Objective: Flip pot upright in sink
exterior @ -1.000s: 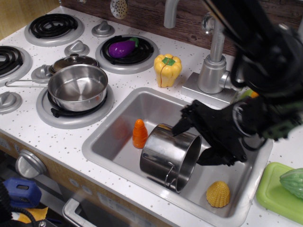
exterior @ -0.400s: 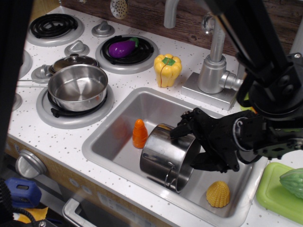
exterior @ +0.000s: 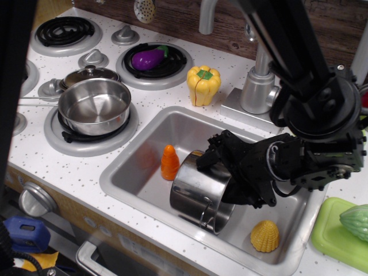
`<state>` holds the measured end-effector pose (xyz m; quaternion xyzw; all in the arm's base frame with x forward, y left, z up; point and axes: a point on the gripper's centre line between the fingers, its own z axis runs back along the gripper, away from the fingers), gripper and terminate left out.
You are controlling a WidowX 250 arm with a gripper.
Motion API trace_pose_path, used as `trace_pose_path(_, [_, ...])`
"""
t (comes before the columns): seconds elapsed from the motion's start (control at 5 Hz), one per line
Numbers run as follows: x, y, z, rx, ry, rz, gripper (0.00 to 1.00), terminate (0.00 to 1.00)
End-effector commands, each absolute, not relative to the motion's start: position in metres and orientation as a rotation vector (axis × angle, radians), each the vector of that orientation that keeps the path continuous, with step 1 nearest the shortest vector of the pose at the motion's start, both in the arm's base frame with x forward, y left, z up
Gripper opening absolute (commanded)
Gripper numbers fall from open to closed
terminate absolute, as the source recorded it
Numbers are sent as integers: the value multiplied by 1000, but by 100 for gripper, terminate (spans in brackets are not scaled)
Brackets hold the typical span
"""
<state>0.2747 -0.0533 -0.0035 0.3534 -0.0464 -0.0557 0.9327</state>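
The shiny steel pot [exterior: 194, 192] lies on its side in the grey sink [exterior: 183, 129], its mouth facing right and a wire loop handle at its lower front. My black gripper [exterior: 221, 178] is at the pot's mouth with its jaws spread. One finger sits over the upper rim and the other is low at the mouth. The arm hides the inside of the pot. I cannot tell whether the fingers touch the rim.
An orange carrot [exterior: 169, 163] stands in the sink just left of the pot, and a yellow corn [exterior: 265, 236] lies at the front right. A saucepan [exterior: 95, 106] sits on the burner at left. A yellow pepper [exterior: 203, 85] and the faucet [exterior: 256, 86] stand behind the sink.
My gripper has moved left and closed in on the pot's mouth, and now covers more of the rim. The pot has stayed on its side.
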Motion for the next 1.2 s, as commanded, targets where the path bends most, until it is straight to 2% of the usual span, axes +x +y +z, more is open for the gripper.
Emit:
trace_pose_path(0.0, [283, -53, 18, 653, -169, -78, 0, 0])
trace_pose_path(0.4, [285, -45, 20, 528, -165, -42, 0, 0])
trace_pose_path(0.6, [285, -35, 13, 411, -241, -14, 0, 0])
trace_pose_path(0.8, [285, -30, 7, 372, -273, -15, 0, 0])
trace_pose_path(1.0, [284, -26, 5, 264, -275, -16, 100, 0])
